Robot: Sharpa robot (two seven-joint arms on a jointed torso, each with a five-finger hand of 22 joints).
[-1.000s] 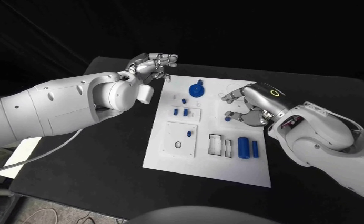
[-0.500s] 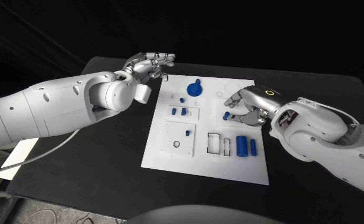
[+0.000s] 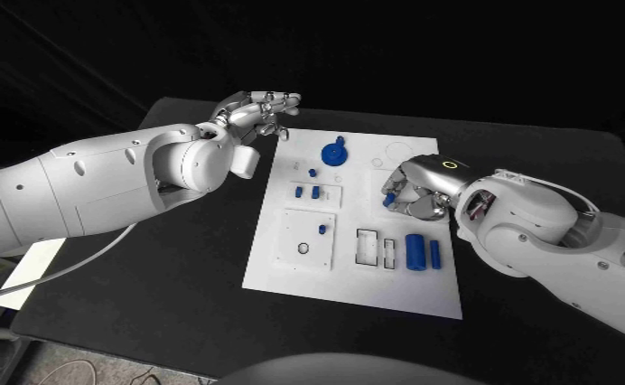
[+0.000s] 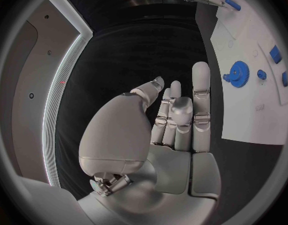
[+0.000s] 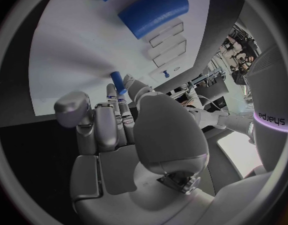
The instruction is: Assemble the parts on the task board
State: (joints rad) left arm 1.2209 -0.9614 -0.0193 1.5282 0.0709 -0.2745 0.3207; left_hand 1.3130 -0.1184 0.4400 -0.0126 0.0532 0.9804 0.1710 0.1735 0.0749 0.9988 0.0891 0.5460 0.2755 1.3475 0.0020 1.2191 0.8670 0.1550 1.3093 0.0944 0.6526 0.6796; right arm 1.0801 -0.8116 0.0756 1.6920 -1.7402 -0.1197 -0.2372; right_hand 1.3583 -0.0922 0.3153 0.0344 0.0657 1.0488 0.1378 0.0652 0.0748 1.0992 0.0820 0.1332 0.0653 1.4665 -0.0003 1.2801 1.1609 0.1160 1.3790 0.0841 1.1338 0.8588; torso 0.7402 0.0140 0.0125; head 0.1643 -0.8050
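White rectangular task board (image 3: 312, 267) on the black table (image 3: 170, 304). Left hand (image 3: 261, 112), beyond the board's far left corner, is unchanged: fingers loosely apart, empty. Right hand (image 3: 415, 193) has closed over the board's right middle, now pinching a small blue cylindrical peg (image 3: 389, 197) (image 5: 118, 81) at its fingertips, apparently grasped for insertion. Blue gear (image 3: 336, 153) sits near the board's far edge.

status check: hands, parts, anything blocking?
Left hand open, raised off the board's far left corner. Right hand on a small blue peg over the white board. Gear and cylinder untouched. Nothing blocking.
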